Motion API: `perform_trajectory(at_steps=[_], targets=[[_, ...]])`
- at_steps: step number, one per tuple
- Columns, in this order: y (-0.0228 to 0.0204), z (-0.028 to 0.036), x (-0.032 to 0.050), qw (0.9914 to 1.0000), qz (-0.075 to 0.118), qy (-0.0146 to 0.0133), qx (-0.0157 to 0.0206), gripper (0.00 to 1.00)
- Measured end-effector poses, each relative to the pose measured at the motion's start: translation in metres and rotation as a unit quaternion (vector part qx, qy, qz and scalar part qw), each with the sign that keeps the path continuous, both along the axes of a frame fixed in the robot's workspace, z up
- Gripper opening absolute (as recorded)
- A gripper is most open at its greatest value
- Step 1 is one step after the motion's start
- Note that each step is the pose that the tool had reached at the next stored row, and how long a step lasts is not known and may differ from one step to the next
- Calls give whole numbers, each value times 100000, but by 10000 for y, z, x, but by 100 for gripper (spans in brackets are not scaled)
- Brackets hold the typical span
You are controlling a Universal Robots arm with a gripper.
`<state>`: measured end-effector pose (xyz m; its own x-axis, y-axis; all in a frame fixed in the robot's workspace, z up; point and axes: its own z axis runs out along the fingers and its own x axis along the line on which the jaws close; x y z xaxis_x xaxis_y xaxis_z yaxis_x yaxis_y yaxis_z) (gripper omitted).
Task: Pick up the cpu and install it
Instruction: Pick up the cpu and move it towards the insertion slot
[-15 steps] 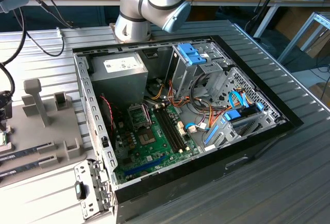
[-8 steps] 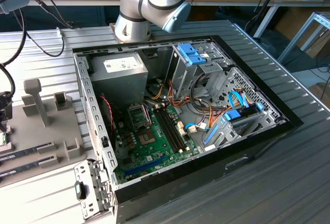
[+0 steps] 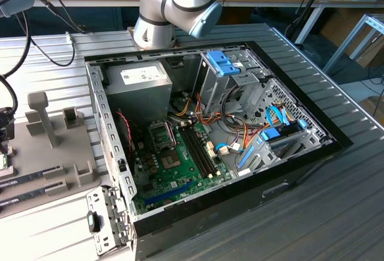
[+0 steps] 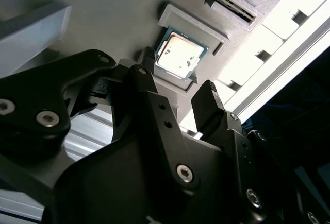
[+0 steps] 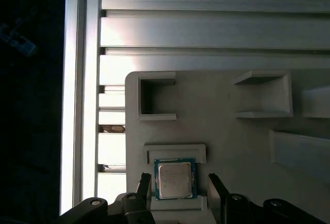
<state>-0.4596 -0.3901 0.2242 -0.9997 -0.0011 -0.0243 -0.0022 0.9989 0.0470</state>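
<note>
- The cpu [image 5: 175,178], a small flat square chip with a silver-grey metal top and a thin green rim, lies flat in a shallow pocket of a pale grey moulded fixture plate [image 5: 221,136]. I have not lifted it yet.
- My gripper [image 5: 178,185] sits directly over it. The two black fingers [image 5: 216,188] are apart, one off each of two opposite edges of the chip, with a sliver of grey plate between each finger and the green rim.
- I judge the chip to be centred between the fingers. It is square, so it has no long axis to line up with, and its edges run parallel to the finger faces in the first wrist view.
- I cannot tell whether the fingertips are down level with the chip or above it.
- A raised grey lip [image 5: 175,149] borders the pocket on a side the fingers do not cover.
- The plate rests on a ribbed aluminium table [image 5: 206,28], at the exterior view's left.
- Well apart, toward the exterior view's right, an open black computer case [image 3: 336,144] holds the large green motherboard [image 3: 180,177], whose hinged silver socket frame [image 3: 161,135] lies towards the case's side nearer the plate. Cables and drive cages crowd the room around it.
</note>
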Motion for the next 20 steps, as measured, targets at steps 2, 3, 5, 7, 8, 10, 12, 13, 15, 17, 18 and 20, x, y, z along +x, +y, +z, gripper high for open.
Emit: perform_trajectory(at_steps=[2, 3, 5, 7, 8, 10, 12, 13, 15, 17, 18, 20], targets=[[-6, -5, 0, 100000, 7, -1, -5, 56], [-10, -9, 0, 100000, 3, 1, -4, 56], [-14, -13, 0, 100000, 0, 2, -3, 56], [-18, -18, 0, 100000, 2, 3, 0, 56], [-20, -20, 0, 100000, 4, 7, -6, 56], [-24, -25, 0, 100000, 4, 0, -2, 56], [-28, -30, 0, 100000, 5, 3, -2, 56], [-32, -34, 0, 100000, 3, 3, -3, 56], [-36, -38, 0, 100000, 4, 3, -4, 56], [-40, -42, 0, 100000, 6, 2, -2, 56], [-41, -44, 0, 100000, 4, 2, -4, 56], [-44, -48, 0, 100000, 5, 0, -1, 56]])
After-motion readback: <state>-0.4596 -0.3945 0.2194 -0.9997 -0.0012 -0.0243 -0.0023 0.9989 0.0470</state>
